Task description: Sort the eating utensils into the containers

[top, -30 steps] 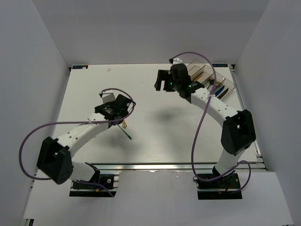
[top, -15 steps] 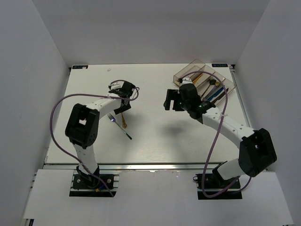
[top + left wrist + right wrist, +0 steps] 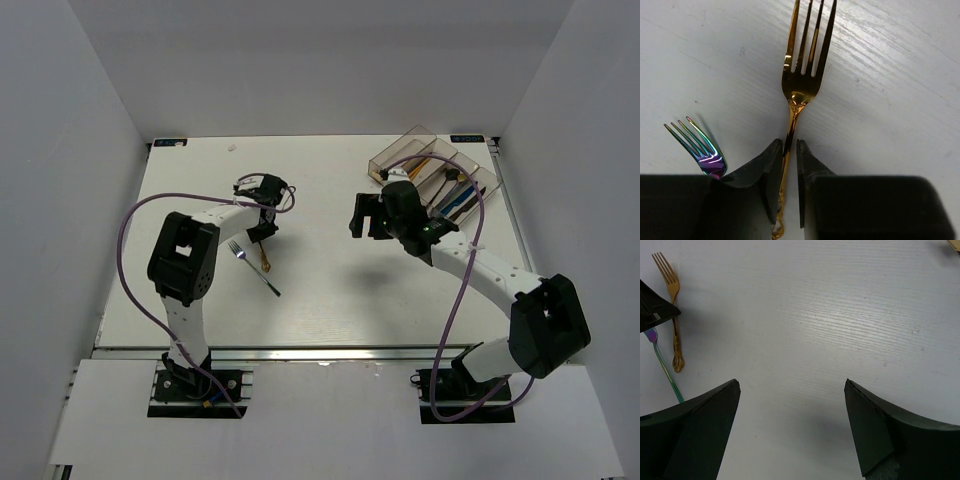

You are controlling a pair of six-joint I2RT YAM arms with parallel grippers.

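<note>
My left fingers (image 3: 767, 167) pinch the gold fork (image 3: 802, 75) at its handle, probably flat on the worktop (image 3: 890, 100), to carry it toward the containers (image 3: 400, 148) at 2 o'clock; my right fingers (image 3: 705, 415) hang spread.

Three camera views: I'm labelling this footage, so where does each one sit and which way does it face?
Top external: above and behind, looking down on the table; both arms show.
Left wrist: on the left gripper, facing down at the gold fork between its fingers.
Right wrist: on the open right gripper, facing the table; both fingers show.
Shared: both wrist views show the gold fork and the iridescent fork.
</note>
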